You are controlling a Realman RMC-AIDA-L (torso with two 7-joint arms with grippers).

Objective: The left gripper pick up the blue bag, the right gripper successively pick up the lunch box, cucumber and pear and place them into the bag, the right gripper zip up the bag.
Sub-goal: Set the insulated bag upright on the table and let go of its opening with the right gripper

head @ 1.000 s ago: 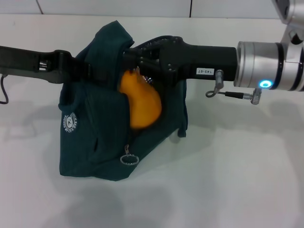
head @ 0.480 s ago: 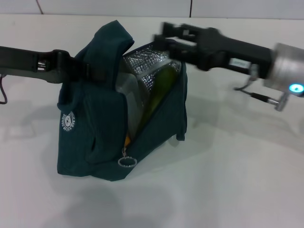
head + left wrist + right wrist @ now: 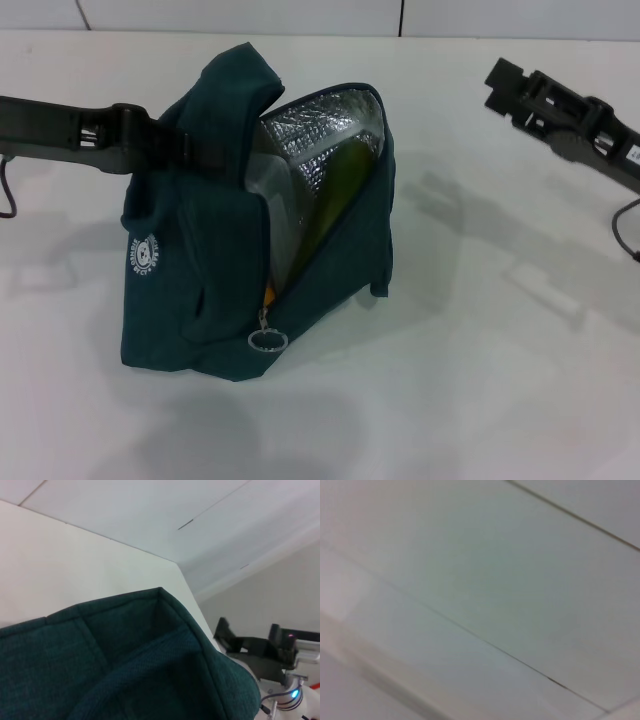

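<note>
Blue bag [image 3: 200, 270] stands on the white counter [image 3: 480, 380], mouth gaping toward the robot's right, zipper undone, silver lining [image 3: 325, 125] exposed. Metal ring pull [image 3: 267, 340] hangs low at the front end of the zipper. White round logo [image 3: 146, 254] faces the camera on the bag's left side.

Inside the bag: lunch box [image 3: 268, 200] upright against the fabric wall, cucumber [image 3: 340, 185] leaning just beside it against the lining, and a sliver of orange pear [image 3: 268, 294] at the bottom of the opening, mostly hidden.

Left end effector [image 3: 165, 145] is at the bag's upper left edge, pinching the fabric there and holding the top up. Left wrist view shows only teal fabric [image 3: 125, 660] close up, with the other arm farther off.

Right end effector [image 3: 505, 85] is in the air to the right of the bag, well apart from it, holding nothing; fingers look spread, with a gap between them. Right wrist view shows only plain pale panels with seam lines.
</note>
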